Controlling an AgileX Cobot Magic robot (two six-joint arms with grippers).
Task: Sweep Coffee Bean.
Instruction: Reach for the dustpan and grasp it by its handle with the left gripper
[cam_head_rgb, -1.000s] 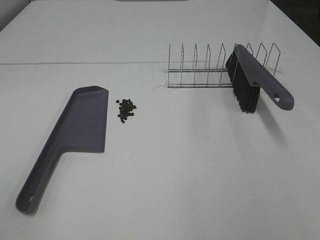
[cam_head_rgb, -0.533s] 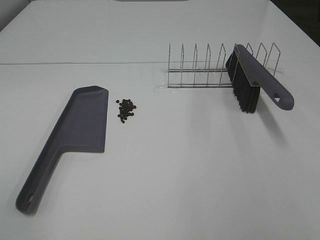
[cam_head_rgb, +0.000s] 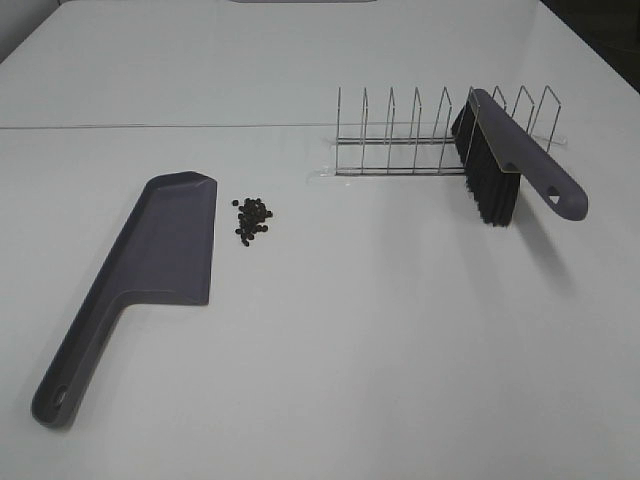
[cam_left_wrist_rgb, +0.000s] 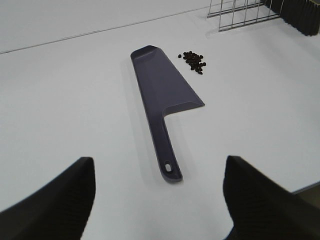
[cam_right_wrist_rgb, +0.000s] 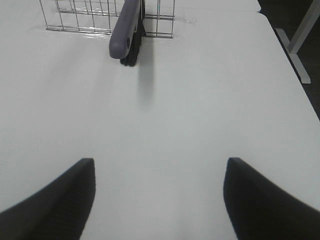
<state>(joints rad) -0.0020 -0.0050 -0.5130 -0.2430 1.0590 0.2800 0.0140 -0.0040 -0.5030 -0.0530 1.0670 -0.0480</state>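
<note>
A small pile of dark coffee beans (cam_head_rgb: 253, 219) lies on the white table, just right of the grey-purple dustpan (cam_head_rgb: 160, 260), whose handle points toward the front left. The left wrist view shows the same beans (cam_left_wrist_rgb: 194, 61) beside the dustpan (cam_left_wrist_rgb: 162, 95). A grey-purple brush (cam_head_rgb: 510, 168) with black bristles leans in a wire rack (cam_head_rgb: 440, 135) at the back right. My left gripper (cam_left_wrist_rgb: 157, 200) is open, well short of the dustpan handle. My right gripper (cam_right_wrist_rgb: 157, 200) is open too, well back from the brush (cam_right_wrist_rgb: 126, 32). Neither arm shows in the exterior view.
A seam (cam_head_rgb: 160, 126) runs across the white table behind the dustpan. The table's right edge (cam_right_wrist_rgb: 287, 60) and a table leg (cam_right_wrist_rgb: 300, 40) show in the right wrist view, with dark floor beyond.
</note>
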